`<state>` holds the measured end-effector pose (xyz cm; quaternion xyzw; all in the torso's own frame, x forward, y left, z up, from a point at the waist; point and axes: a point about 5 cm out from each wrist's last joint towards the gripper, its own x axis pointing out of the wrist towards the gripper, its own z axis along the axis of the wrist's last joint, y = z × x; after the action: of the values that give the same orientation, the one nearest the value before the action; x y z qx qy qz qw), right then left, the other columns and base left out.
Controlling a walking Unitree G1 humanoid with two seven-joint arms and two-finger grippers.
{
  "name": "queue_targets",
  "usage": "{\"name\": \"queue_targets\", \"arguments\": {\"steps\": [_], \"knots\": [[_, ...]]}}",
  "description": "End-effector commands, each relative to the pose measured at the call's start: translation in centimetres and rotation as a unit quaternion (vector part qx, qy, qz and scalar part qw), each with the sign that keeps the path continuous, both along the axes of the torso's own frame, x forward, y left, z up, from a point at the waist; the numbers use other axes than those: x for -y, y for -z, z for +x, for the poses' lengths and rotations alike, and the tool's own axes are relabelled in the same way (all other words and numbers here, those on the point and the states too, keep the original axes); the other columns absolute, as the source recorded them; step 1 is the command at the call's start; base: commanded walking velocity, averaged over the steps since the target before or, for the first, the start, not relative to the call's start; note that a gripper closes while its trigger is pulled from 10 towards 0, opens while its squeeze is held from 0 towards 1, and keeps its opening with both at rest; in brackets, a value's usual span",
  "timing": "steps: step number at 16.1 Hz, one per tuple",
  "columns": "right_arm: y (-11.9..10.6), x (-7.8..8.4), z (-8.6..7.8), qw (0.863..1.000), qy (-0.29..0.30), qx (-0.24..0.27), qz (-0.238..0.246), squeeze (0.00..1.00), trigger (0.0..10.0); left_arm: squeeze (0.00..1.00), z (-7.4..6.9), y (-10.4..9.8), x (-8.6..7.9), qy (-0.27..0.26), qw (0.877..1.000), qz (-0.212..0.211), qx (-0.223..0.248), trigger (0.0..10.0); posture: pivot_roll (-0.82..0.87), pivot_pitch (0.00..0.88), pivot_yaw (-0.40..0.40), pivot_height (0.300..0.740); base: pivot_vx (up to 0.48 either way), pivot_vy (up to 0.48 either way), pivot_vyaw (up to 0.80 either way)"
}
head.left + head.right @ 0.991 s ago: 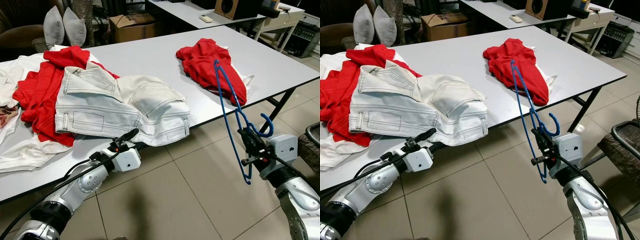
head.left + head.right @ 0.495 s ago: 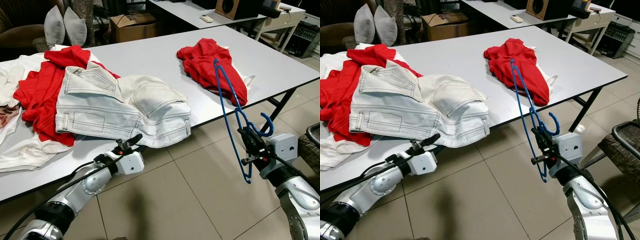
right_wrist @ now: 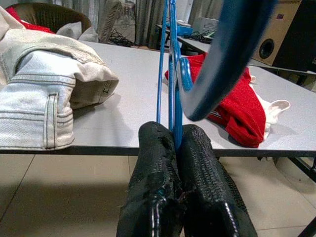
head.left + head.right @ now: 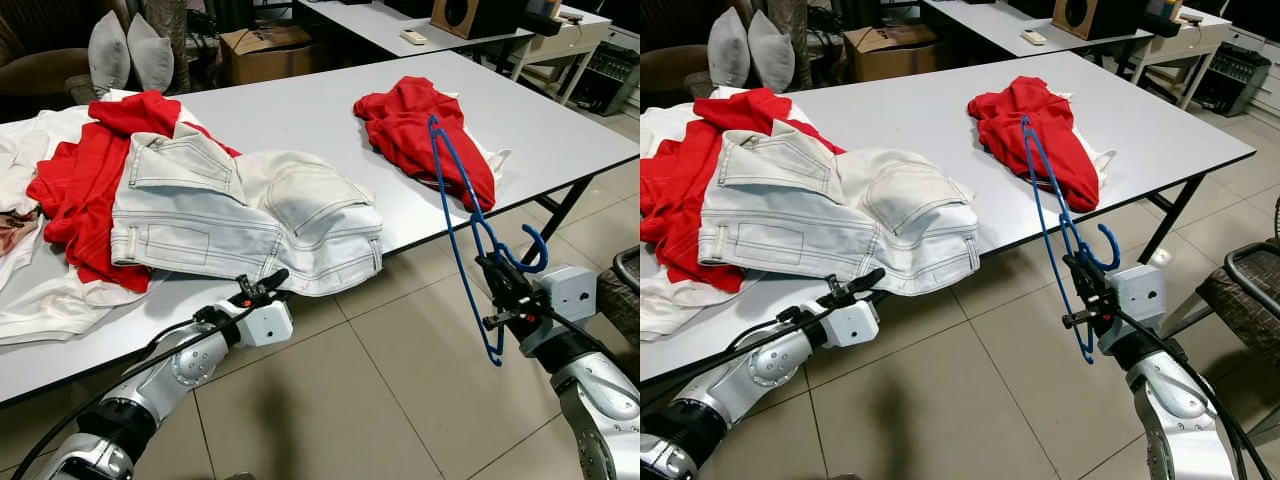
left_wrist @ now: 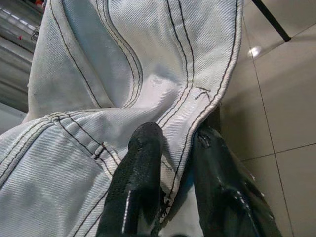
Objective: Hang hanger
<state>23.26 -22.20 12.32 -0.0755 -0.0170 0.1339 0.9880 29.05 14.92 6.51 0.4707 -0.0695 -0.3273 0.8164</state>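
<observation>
Right hand (image 4: 497, 283) clamped on a blue wire hanger (image 4: 465, 215) held up in the air off the near edge of the white desk (image 4: 310, 110).

The hanger stands nearly upright and tilted, its hook (image 4: 535, 252) curling just beside the hand and its long triangular frame rising from the fingers (image 3: 197, 163) to above the desk edge, in front of a crumpled red garment (image 4: 425, 130) lying on the desk. The fingers are pressed together on the hanger's thin wire near its neck. The left hand (image 4: 262, 285) reaches low at the desk's front edge, its two fingers (image 5: 143, 163) slightly apart around the stitched hem of the pale denim jeans (image 4: 230, 205) that overhang the desk beside a red cloth pile (image 4: 85, 175).
</observation>
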Motion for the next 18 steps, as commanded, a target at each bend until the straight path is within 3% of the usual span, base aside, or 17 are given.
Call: {"name": "queue_targets", "arguments": {"steps": [1,7,8,11,12,15,18], "knots": [[0.0,0.3,0.0,1.000,0.005,0.003,-0.001,0.00,10.0,0.00,0.5,-0.5,0.2,0.001,1.000,-0.003,0.005,0.0,-0.14,0.021,-0.005,0.740,0.000,0.000,0.00],[-0.2,-0.1,0.0,1.000,-0.021,0.007,0.000,0.00,10.0,0.00,0.8,-1.3,-0.3,-0.019,0.999,-0.042,0.000,0.0,-0.13,0.022,-0.006,0.740,0.000,0.000,0.00],[-1.3,-1.0,-0.6,0.996,-0.090,0.016,0.006,0.00,10.0,0.00,2.1,-3.5,-0.8,-0.047,0.994,-0.098,0.019,0.0,-0.13,0.019,-0.005,0.740,0.000,0.000,0.00],[-2.2,-2.4,-1.8,0.983,-0.184,-0.004,0.029,0.00,10.0,0.00,4.4,-7.7,-1.1,-0.054,0.988,-0.131,0.062,0.0,-0.13,0.014,-0.001,0.740,0.000,0.000,0.00],[-2.2,-3.4,-2.5,0.971,-0.232,-0.025,0.044,0.00,10.0,0.00,5.6,-10.7,-1.2,-0.051,0.984,-0.143,0.090,0.0,-0.13,0.012,0.002,0.740,0.000,0.000,0.00],[-1.4,-4.1,-3.7,0.956,-0.280,-0.069,0.060,0.00,10.0,0.00,7.1,-14.7,-1.6,-0.046,0.980,-0.148,0.122,0.0,-0.13,0.008,0.009,0.740,0.000,0.000,0.00],[-0.4,-2.8,-4.6,0.955,-0.275,-0.092,0.066,0.00,10.0,0.00,8.0,-17.9,-2.2,-0.045,0.977,-0.147,0.148,0.0,-0.13,0.002,0.021,0.740,0.000,0.000,0.00]]}}
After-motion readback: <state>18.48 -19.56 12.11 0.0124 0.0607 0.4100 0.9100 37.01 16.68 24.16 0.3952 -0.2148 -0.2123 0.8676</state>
